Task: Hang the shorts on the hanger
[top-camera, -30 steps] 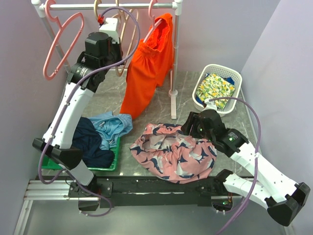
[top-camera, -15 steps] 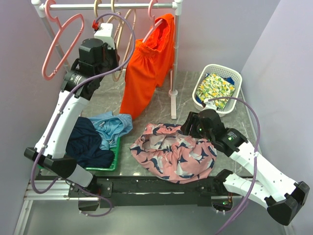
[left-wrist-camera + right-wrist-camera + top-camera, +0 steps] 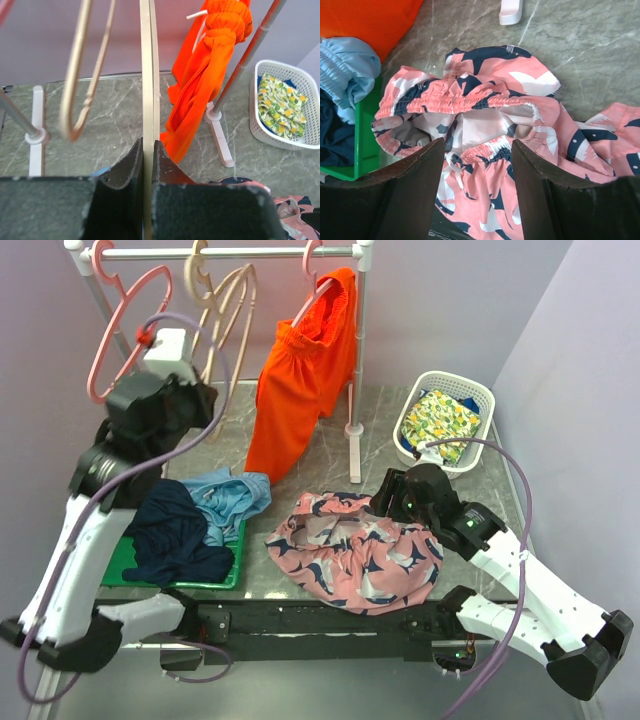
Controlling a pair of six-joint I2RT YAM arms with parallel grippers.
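Top external: shorts [image 3: 355,555] lie crumpled on the worktop [image 3: 385,435], just in front of the orange shorts [image 3: 300,390], long axis left-right, waistband along the back side. Over the waistband, right end effector [image 3: 477,145] spread wide, gripping nothing. Left of the orange shorts, left end effector [image 3: 148,150] pinched on hanger [image 3: 148,75], frame edge-on, running straight out from the fingers.

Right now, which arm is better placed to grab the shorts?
Right arm: its open jaws hang directly over the shorts at the waistband. The left arm is off at the rail, jaws shut on the hanger.
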